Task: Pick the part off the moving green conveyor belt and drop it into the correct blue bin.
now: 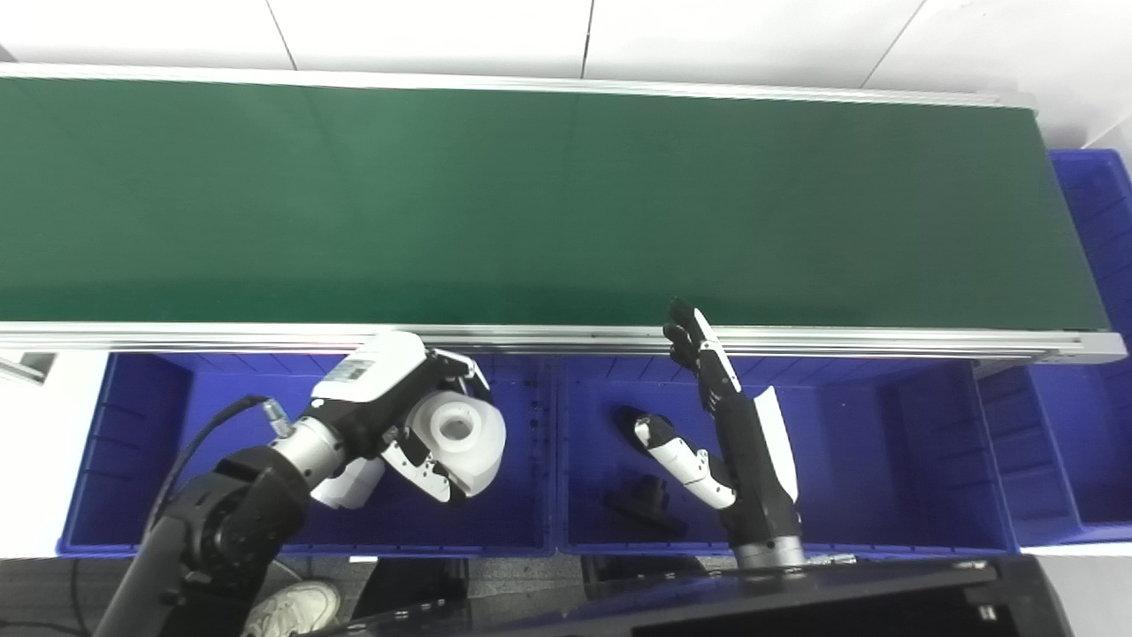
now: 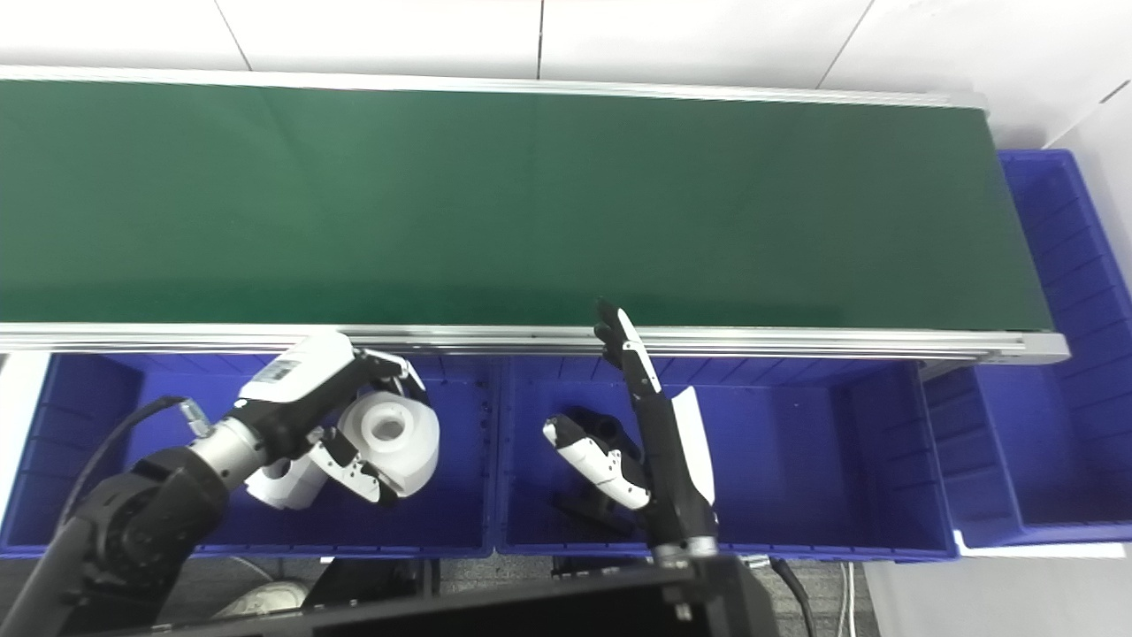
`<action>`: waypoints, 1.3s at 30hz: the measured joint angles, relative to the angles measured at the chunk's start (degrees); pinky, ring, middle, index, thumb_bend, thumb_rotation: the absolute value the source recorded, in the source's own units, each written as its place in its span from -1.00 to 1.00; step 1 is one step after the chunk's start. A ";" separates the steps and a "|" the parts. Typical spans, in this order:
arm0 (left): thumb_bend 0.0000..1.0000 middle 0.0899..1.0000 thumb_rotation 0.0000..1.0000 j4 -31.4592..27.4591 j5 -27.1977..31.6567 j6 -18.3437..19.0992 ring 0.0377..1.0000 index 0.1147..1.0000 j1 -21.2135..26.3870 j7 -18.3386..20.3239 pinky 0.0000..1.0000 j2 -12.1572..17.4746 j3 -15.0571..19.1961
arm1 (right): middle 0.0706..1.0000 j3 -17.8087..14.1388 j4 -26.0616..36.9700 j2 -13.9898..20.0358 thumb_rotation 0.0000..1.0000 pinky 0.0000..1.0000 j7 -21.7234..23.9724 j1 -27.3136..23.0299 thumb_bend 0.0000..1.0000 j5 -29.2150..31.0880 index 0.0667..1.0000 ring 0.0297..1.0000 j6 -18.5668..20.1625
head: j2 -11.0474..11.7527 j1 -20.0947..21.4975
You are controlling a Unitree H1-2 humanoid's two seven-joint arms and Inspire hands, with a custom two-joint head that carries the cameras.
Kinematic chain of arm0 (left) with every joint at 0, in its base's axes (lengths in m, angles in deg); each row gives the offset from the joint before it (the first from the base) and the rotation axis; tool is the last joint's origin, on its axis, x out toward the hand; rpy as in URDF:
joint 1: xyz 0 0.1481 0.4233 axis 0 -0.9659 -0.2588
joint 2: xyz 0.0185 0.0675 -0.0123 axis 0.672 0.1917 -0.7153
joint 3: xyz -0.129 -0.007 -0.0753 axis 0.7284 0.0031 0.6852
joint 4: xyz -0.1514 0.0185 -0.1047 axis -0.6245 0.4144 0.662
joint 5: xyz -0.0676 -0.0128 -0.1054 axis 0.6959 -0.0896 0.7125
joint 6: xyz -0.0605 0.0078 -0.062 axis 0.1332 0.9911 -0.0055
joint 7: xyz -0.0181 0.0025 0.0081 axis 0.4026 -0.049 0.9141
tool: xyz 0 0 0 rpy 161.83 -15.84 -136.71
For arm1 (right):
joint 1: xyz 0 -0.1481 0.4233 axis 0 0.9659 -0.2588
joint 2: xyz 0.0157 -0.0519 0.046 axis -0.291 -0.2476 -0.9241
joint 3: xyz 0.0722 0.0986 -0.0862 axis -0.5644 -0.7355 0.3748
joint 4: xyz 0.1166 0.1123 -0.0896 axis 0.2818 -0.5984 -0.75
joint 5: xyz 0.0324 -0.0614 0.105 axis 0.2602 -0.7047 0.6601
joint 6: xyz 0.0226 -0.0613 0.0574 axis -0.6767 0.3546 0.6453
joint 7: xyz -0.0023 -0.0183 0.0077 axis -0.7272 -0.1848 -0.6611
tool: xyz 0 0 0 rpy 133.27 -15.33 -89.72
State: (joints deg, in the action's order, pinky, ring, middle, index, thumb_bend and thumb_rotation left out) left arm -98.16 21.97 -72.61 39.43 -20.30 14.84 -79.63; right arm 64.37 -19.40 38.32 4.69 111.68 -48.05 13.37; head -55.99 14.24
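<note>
One white part in left robot hand

Both views look steeply down from the robot's head, facing away from its body across the blue bins to the green conveyor belt and the white wall beyond. The two cameras sit side by side, so the right eye view shows the same scene shifted leftward. They share the belt, the bins and both arms entering from the bottom edge, all fairly close.
</note>
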 measured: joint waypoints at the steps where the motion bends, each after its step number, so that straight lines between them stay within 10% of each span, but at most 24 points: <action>1: 0.51 0.56 0.51 -0.02 -2.06 -0.01 0.56 0.53 0.13 0.01 0.70 0.21 -0.79 | 0.90 0.00 -0.48 0.02 0.56 0.80 -0.01 -0.01 0.44 0.16 0.90 0.84 -0.14 | 0.00 0.00; 6: 0.78 0.92 0.90 -1.29 -8.13 1.50 0.90 0.88 0.09 0.80 0.98 1.13 -1.37 | 0.91 -0.08 -0.83 0.20 0.56 0.78 -0.04 0.02 0.43 -0.08 0.91 0.85 -0.39 | 0.97 0.00; 12: 0.84 1.00 0.85 -3.35 -8.23 1.90 0.98 0.99 -2.01 0.76 0.99 1.29 -0.99 | 0.91 -0.07 -1.77 0.69 0.54 0.78 -0.09 0.07 0.48 -0.39 0.91 0.85 -1.70 | 2.55 0.09; 21: 0.80 0.99 0.40 -0.54 23.21 -5.81 0.92 1.00 -9.26 -4.71 0.79 1.07 6.58 | 0.91 0.05 -4.13 1.16 0.41 0.75 -0.07 0.24 0.51 -0.36 0.92 0.84 -2.02 | 8.24 -0.35; 25: 0.83 1.00 0.40 1.66 36.19 -15.52 0.99 1.00 -13.58 -7.75 0.92 0.00 7.92 | 0.91 0.24 -5.08 1.52 0.36 0.73 -0.61 0.92 0.51 -1.63 0.92 0.83 -3.88 | 11.77 -0.26; 29: 0.89 1.00 0.41 4.80 42.08 -20.90 1.00 1.00 -15.05 -8.90 0.95 -2.41 7.85 | 0.89 0.38 -6.34 1.60 0.31 0.71 -1.73 0.89 0.54 -2.73 0.91 0.82 -6.76 | 13.71 -0.09; 39: 0.87 1.00 0.43 7.28 48.05 -21.08 1.00 1.00 -15.77 -9.49 1.00 -4.93 8.60 | 0.88 0.15 -8.39 1.59 0.31 0.69 -3.06 0.99 0.60 -3.83 0.91 0.82 -7.03 | 15.38 -0.61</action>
State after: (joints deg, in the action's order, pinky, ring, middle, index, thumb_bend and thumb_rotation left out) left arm -90.87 70.03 -93.69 23.66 -29.79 9.92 -71.04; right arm 64.52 -27.79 39.91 1.63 112.66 -51.88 6.33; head -40.61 13.63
